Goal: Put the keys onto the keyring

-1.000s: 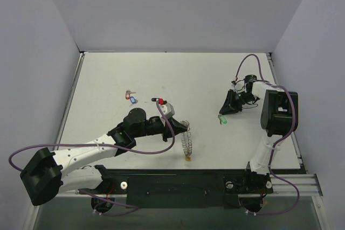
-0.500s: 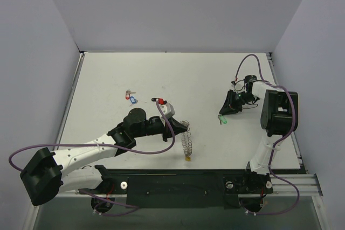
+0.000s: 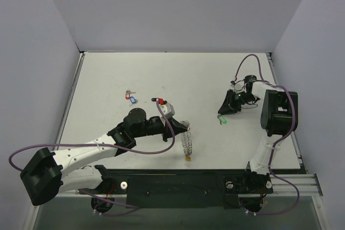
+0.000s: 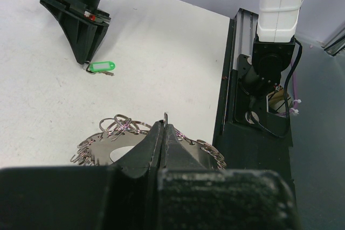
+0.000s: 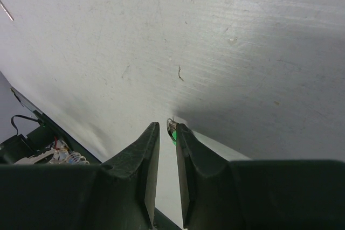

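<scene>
- The fingers of the left gripper are pressed together, clenched on the rim of the keyring; this shows at the lower middle of the left wrist view
- In the top view, two small keys with blue and red tags lie side by side left of centre on the white table, close beside the left arm
- A red cable plug shows just right of that pair, on the left arm's wrist
- The keyring hangs from the left gripper just below the centre of the top view, its edge fringed with small metal loops, and its yellow tag is at the bottom end, close to the table's near edge
- The green key lies on the table right of centre, well apart from the keyring
- The right gripper points down at the green key's metal end, and its fingers stand a narrow slit apart with a bit of green showing between the tips; I cannot tell whether they pinch it or only touch it
</scene>
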You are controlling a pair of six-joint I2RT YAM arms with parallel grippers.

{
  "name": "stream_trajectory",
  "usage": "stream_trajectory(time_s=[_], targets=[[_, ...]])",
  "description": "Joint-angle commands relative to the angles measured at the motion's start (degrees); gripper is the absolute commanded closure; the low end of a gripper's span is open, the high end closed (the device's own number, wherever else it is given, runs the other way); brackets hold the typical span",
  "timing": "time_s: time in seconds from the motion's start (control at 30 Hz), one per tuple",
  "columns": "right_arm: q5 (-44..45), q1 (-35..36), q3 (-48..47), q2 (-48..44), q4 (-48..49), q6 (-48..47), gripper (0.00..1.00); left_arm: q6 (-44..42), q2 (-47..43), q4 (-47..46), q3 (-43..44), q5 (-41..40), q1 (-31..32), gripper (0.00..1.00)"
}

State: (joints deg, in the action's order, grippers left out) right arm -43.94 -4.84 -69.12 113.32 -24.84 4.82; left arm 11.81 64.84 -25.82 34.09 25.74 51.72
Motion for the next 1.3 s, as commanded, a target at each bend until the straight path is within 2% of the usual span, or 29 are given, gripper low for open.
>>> stream_trajectory(time_s=[0.0,0.47,1.27], targets=[[-1.94,-0.26,-0.49,0.41,-1.61,0.81,0.84,0.58,-0.41,-2.57,1.42,0.10,0.22,1.00],[2.11,0.18,-0.84,1.12,-2.23,0.63,0.85,0.67,-0.33,-2.48,1.33,0.02,0.22,1.00],[-3.95,-0.34,-0.66,2.26,-1.35,1.77,0.85,0.75,-0.15,-2.48,1.16,0.10,0.22,1.00]])
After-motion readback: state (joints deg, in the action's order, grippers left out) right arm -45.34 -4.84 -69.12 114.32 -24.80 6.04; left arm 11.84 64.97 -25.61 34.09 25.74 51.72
